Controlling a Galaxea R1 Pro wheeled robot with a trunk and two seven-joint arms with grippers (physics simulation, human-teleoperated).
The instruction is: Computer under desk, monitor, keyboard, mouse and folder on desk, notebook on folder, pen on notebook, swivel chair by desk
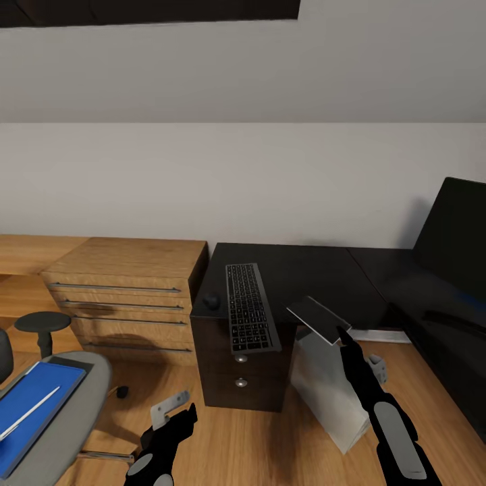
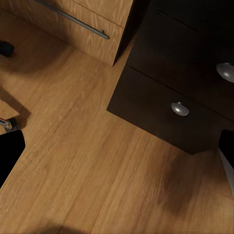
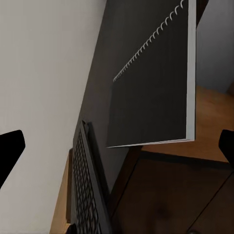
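Note:
The slim keyboard [image 1: 251, 316] lies lengthwise on the black desk [image 1: 304, 270], with the small dark mouse [image 1: 212, 301] to its left. The thin grey spiral notebook [image 1: 318, 318] [image 3: 151, 92] sticks out over the desk's front edge. My right gripper [image 1: 345, 335] is open just below and in front of it, fingers [image 3: 10, 148] spread wide. The black monitor [image 1: 453, 236] stands at the right. The light-grey computer [image 1: 324, 391] leans on the floor beside the drawer unit [image 1: 236, 368]. At lower left, the swivel chair [image 1: 81, 398] carries the blue folder [image 1: 30, 422] and white pen [image 1: 30, 410]. My left gripper [image 1: 181, 418] hangs open over the floor.
A light wooden chest [image 1: 128, 290] with long bar handles stands left of the desk. The drawer unit's round silver knobs [image 2: 180, 108] face bare wooden floor [image 2: 97, 165] between chair and desk. A black armrest pad [image 1: 42, 322] rises at the left.

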